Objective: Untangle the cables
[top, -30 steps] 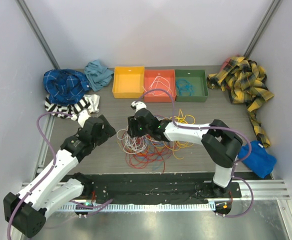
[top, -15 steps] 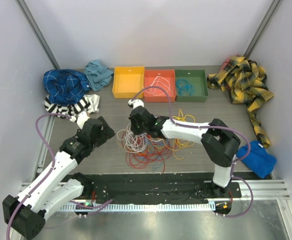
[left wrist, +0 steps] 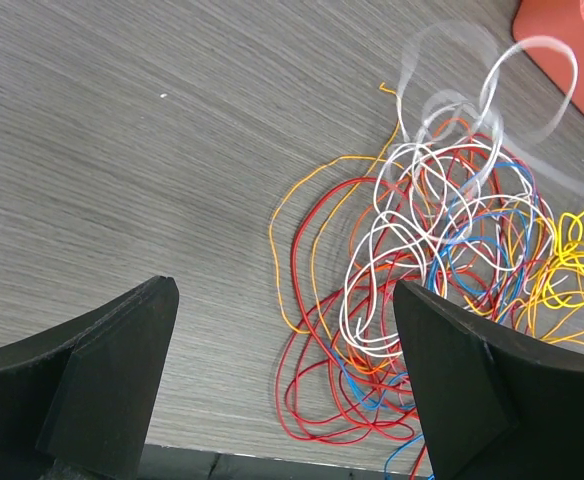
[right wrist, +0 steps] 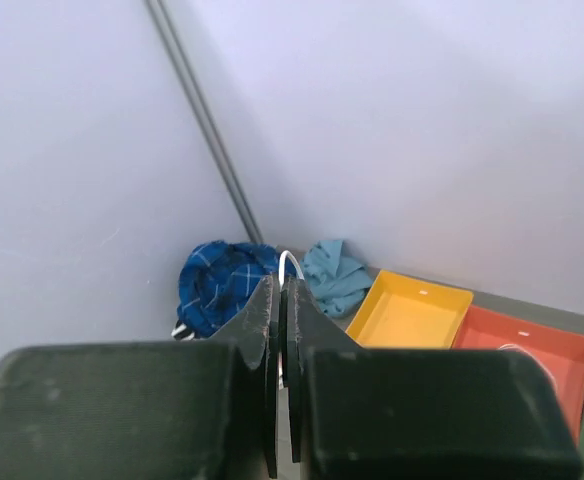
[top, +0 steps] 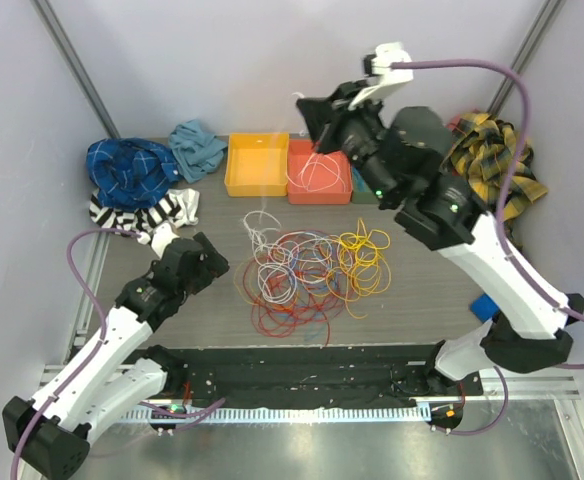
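One white cable is clenched in the right end effector, up at 12 o'clock; left end effector hangs wide open at 9 o'clock of the tangled cables.

Pale lavender walls with dark corner posts enclose a grey wood-grain table.

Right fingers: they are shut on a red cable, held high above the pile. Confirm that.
Not red: the cable in the right fingers is white, as the right wrist view shows. The rest holds: shut on it, high above the pile.
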Motion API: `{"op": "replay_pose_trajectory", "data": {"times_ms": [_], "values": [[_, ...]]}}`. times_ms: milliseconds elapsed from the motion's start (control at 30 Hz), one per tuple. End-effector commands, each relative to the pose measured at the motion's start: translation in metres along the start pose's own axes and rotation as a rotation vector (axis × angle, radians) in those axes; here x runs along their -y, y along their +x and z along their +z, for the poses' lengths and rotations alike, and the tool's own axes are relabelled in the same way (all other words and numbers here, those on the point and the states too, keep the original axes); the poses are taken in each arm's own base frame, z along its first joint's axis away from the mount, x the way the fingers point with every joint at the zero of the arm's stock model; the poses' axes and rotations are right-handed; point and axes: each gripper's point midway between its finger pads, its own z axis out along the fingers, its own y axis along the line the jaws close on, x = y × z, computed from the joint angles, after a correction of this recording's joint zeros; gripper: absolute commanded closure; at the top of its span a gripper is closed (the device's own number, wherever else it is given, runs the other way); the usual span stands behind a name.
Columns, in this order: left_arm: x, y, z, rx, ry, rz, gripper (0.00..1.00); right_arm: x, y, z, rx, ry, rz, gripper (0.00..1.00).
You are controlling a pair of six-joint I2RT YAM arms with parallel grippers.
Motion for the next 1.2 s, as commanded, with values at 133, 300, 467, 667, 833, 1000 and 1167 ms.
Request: {"op": "replay_pose_trajectory", "data": {"times_ms": [133,300,467,667,833,1000,1167], "values": [[0.025,-0.014,-0.004,0.059,0.131,-0.020,0.05,0.024,0.001,-0.008,-0.039,0.103,-0.100,0.99],[0.089,-0.029,-0.017,0.158,0.514,-0.049,0.00,0.023,0.001,-0.010,-0.048,0.096,-0.087,0.99],[0.115,-0.050,-0.030,0.323,0.727,-0.108,0.00,0.009,-0.030,-0.017,0.001,0.037,-0.009,0.99],[0.150,-0.068,-0.025,0.435,0.730,0.094,0.00,-0.010,-0.045,-0.026,-0.003,-0.055,0.077,0.99],[0.185,-0.067,-0.026,0.493,0.816,0.239,0.00,-0.008,-0.043,-0.032,-0.010,-0.058,0.093,0.99],[0.210,-0.053,-0.029,0.484,0.910,0.360,0.00,-0.006,-0.038,-0.035,-0.022,-0.054,0.091,0.99],[0.220,-0.025,-0.023,0.421,0.973,0.430,0.01,-0.004,-0.033,-0.036,-0.033,-0.046,0.083,0.99]]}}
